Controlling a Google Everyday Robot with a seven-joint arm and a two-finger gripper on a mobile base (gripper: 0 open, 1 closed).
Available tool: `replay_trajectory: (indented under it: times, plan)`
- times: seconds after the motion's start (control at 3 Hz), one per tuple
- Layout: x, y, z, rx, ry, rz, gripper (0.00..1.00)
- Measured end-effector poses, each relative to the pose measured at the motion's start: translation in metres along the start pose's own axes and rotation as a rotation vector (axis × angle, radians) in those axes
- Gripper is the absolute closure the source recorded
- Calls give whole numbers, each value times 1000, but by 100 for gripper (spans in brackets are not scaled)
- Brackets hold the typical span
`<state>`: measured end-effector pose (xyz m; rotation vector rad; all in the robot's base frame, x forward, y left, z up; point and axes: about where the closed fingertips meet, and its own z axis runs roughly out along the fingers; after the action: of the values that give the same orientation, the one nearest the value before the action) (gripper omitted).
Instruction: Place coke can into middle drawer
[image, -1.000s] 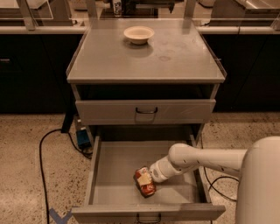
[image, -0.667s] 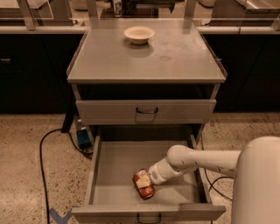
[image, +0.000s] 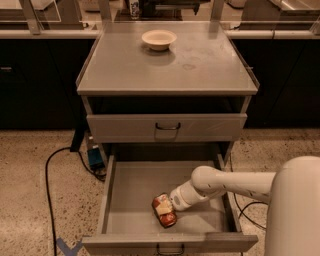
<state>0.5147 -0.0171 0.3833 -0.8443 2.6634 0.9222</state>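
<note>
The coke can (image: 164, 211), red-orange with white markings, lies tilted on the grey floor of the open middle drawer (image: 130, 190), near its front centre. My gripper (image: 169, 207) reaches in from the right on a white arm and sits right at the can, seemingly in contact with it. The drawer is pulled fully out, with its small dark loop handle at the front edge.
The upper drawer front (image: 166, 127) with its dark handle is shut. A cream round bowl (image: 159, 39) stands on the cabinet top (image: 200, 65). A black cable (image: 50, 170) and a blue box lie on the speckled floor to the left. My white body fills the lower right.
The gripper and can have shifted slightly left and toward the drawer's front. The arm has lowered a little.
</note>
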Motion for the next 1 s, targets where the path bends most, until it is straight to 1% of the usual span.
replay_trajectory:
  times: [0.67, 1.0]
  plan:
    - [0, 0, 0, 0, 0, 0, 12]
    - [0, 0, 0, 0, 0, 0, 0]
